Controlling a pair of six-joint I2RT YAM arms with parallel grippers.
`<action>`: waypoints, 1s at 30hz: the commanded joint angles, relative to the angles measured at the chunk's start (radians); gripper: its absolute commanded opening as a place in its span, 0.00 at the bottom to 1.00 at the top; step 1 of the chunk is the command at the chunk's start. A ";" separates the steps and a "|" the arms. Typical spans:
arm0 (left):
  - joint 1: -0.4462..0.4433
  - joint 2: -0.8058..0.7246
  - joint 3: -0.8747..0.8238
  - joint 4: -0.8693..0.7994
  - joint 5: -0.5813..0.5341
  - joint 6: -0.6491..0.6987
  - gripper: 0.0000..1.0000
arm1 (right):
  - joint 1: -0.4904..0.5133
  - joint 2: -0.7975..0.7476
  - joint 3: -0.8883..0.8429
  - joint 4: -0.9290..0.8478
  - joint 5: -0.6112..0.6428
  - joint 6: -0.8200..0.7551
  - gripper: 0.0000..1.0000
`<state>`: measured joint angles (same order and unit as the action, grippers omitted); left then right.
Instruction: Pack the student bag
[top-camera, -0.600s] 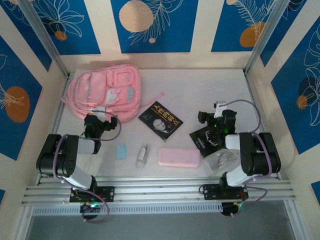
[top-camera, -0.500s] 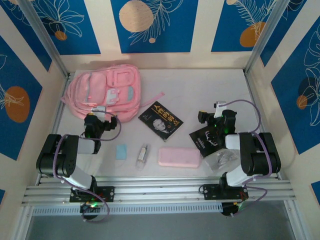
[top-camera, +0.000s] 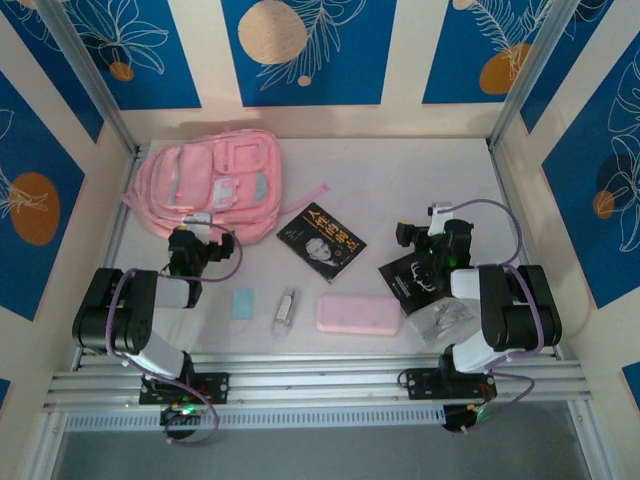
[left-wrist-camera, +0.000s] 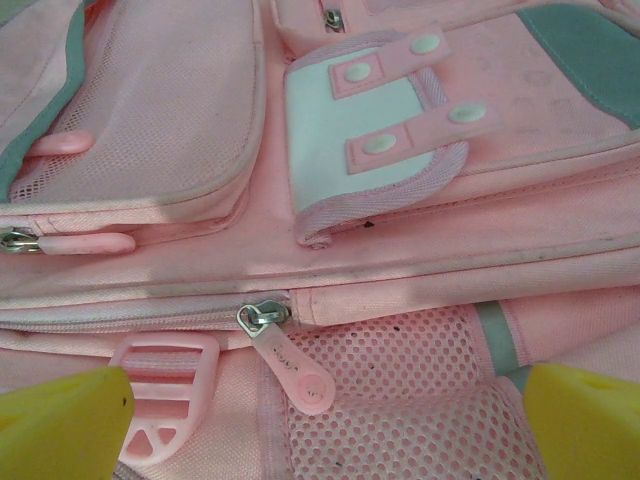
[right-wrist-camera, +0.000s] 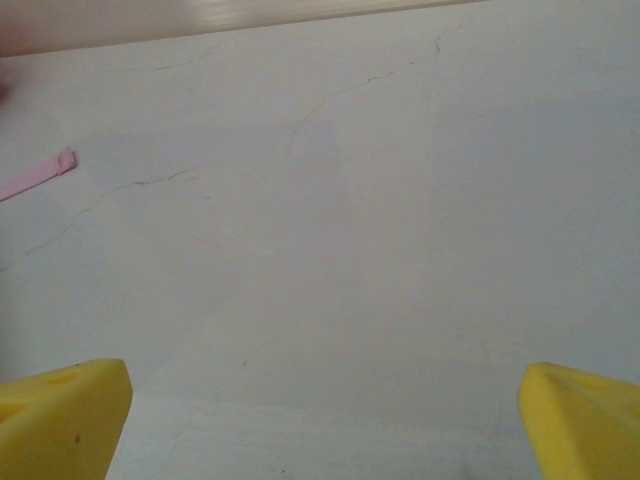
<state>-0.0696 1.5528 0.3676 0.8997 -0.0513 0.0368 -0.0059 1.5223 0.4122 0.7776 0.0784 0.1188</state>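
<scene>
The student bag, a soft pink backpack with pale blue-grey trim and a white patch, lies flat at the back left of the table. My left gripper stands open at its near edge; in the left wrist view the yellow fingertips flank a pink zip pull on the student bag, with mesh pocket beneath. My right gripper stands open over bare table on the right, nothing between its fingers.
A black book lies mid-table. A flat pink pencil case, a small white item and a light blue eraser sit along the front. Another black book and clear plastic wrap lie by the right arm. A loose pink strap trails off the bag.
</scene>
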 joint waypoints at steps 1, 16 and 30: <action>0.008 0.008 0.019 0.010 0.030 0.011 1.00 | 0.004 0.002 0.007 0.024 0.008 -0.016 0.99; -0.017 -0.203 0.047 -0.205 -0.236 -0.040 1.00 | 0.156 -0.175 0.244 -0.537 0.330 0.082 0.99; -0.028 -0.333 0.346 -0.840 -0.110 -0.571 1.00 | 0.595 0.226 0.867 -0.879 0.011 0.597 0.91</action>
<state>-0.0883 1.2030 0.6819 0.2779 -0.2584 -0.3840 0.5343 1.6608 1.1942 -0.0242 0.2108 0.6041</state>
